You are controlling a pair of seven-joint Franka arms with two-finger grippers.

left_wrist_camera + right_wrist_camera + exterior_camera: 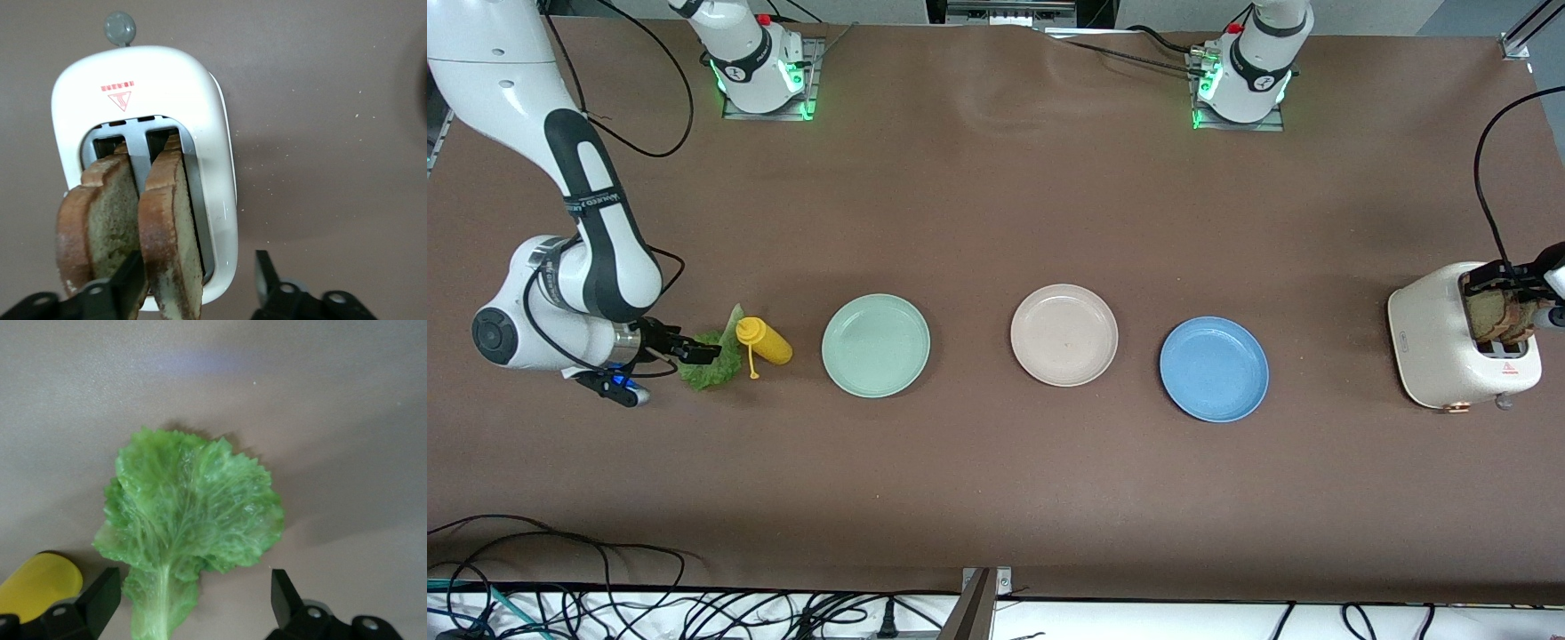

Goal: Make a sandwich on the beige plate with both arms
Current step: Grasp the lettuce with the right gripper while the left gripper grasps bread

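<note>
Two toasted bread slices (170,227) stand upright in the white toaster (153,87) at the left arm's end of the table (1498,322). My left gripper (199,267) is open over the toaster (1507,281). It straddles one slice, with one finger between the two slices and the other out beside the toaster wall. The green lettuce leaf (193,513) lies flat on the table at the right arm's end (698,373). My right gripper (195,593) hangs open low over its stem (694,351), a finger on each side. The beige plate (1064,335) sits bare mid-table.
A yellow squeeze bottle (765,341) lies beside the lettuce, close to one right finger (40,581). A mint green plate (876,345) and a blue plate (1214,368) flank the beige one. Cables run along the table's near edge.
</note>
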